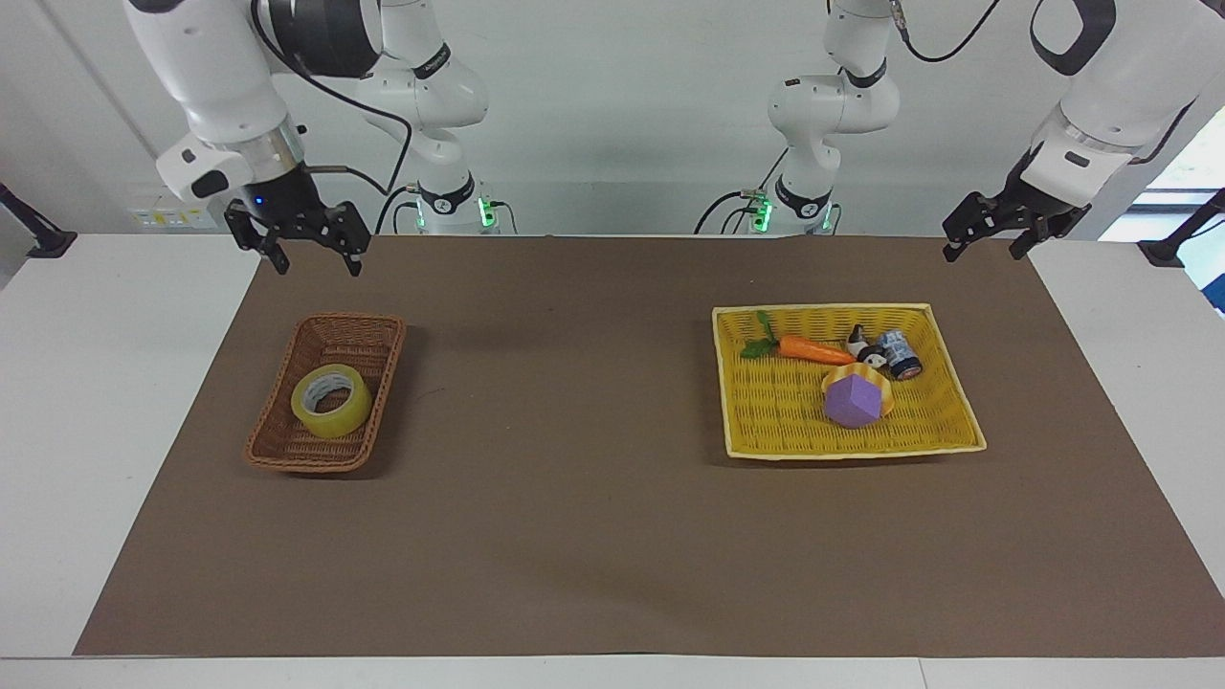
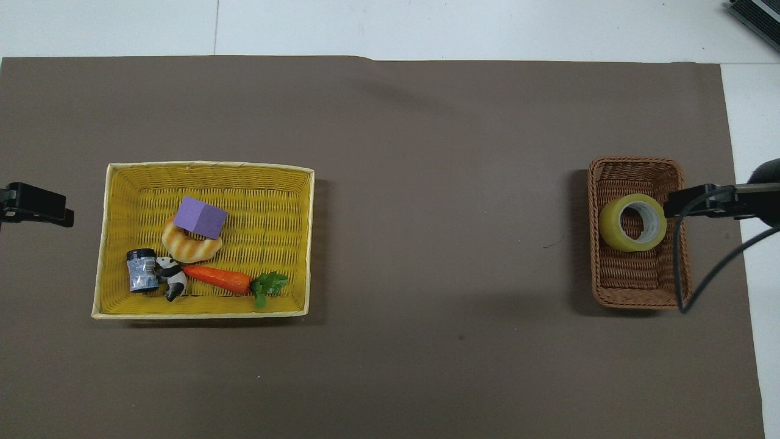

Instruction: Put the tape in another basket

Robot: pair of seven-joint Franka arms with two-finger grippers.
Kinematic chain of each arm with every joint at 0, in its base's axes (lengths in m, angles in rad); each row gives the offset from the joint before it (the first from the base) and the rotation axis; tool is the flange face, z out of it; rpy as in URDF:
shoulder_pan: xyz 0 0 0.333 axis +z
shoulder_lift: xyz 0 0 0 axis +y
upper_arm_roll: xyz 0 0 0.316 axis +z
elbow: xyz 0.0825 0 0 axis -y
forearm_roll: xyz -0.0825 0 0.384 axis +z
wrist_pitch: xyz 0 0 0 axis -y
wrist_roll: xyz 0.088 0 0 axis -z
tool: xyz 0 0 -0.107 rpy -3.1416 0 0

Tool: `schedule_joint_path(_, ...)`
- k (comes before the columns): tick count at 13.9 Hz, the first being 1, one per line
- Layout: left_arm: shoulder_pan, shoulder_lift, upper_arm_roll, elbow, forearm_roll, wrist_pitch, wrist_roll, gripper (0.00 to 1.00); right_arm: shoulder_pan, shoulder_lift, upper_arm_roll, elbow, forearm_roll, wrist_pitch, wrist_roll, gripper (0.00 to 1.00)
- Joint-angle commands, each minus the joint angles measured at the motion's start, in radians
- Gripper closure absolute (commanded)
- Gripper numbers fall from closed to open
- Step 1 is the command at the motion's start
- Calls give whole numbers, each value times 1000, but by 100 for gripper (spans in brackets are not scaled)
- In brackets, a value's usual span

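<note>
The yellow tape [image 1: 331, 402] lies flat in the brown wicker basket [image 1: 287, 457] at the right arm's end of the table; it also shows in the overhead view [image 2: 632, 223], inside the basket [image 2: 634, 292]. My right gripper [image 1: 316, 260] is open and empty, raised high above the table, well clear of the tape. In the overhead view the right gripper [image 2: 688, 203] shows over the basket's outer rim. My left gripper [image 1: 981, 247] is open and empty, and waits in the air over the mat's edge at the left arm's end; it also shows in the overhead view [image 2: 36, 206].
A flat bright-yellow woven tray [image 1: 852, 448] stands toward the left arm's end. It holds a carrot [image 1: 809, 350], a purple block [image 1: 854, 400] on a ring-shaped bread, a small panda figure and a blue-grey jar [image 1: 900, 352]. Brown mat lies between tray and basket.
</note>
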Motion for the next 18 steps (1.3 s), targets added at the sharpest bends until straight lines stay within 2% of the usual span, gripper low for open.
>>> schedule_joint_path(1, -13, -15, 10, -5, 15, -6, 7, 0, -12, 30, 9, 133, -1, -129, 13, 0)
schedule_joint_path(4, -12, -15, 9, -4, 12, 0, 8, 0, -11, -8, 7, 86, -3, -133, 12, 0)
schedule_joint_path(11, -12, -16, 12, -4, 10, -9, 7, 0, -24, -24, 9, 64, -3, -142, -16, 0)
schedule_joint_path(14, -13, -16, 10, -4, 10, -9, 7, 0, -20, -51, 9, 20, -21, -113, -47, 0)
schedule_joint_path(18, -13, -16, 10, -4, 10, -9, 7, 0, -26, -42, 14, 44, -7, -111, -88, 0)
